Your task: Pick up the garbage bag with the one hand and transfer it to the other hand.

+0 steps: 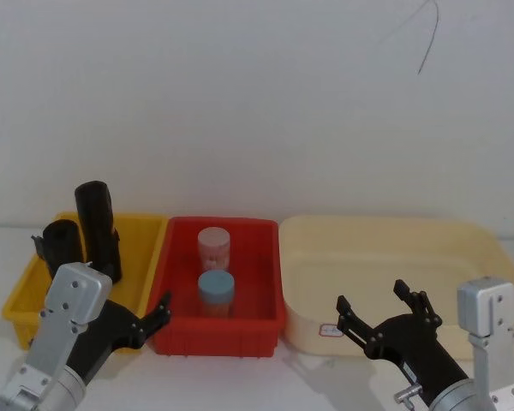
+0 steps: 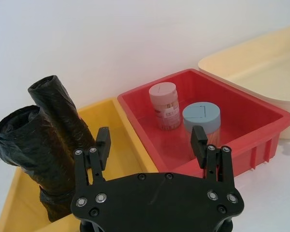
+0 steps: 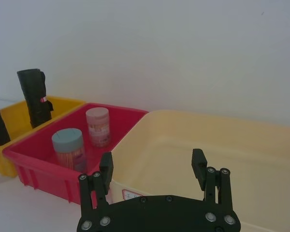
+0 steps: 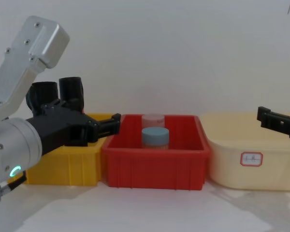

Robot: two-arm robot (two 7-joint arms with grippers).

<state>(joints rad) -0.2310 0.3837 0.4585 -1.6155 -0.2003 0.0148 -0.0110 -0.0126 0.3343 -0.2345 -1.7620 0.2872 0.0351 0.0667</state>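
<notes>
Left gripper [image 1: 154, 313] low at near left, at front where yellow bin [image 1: 21, 291] meets red bin [image 1: 240, 338], fingers [image 2: 102, 141] apart, nothing between

Right gripper [image 1: 372, 294] near right, at front wall of cream bin [image 1: 368, 231], fingers [image 3: 106, 166] spread, empty

Three bins in row on white surface [image 1: 240, 381]

Red bin: blue-lidded jar [image 1: 216, 291], pink jar [image 1: 213, 247] behind it

Garbage bag [image 1: 60, 244] stands on end in left part of yellow bin, clear of both grippers; slimmer black roll [image 1: 97, 224] just beside, farther back

White wall [image 1: 257, 103] beyond
</notes>
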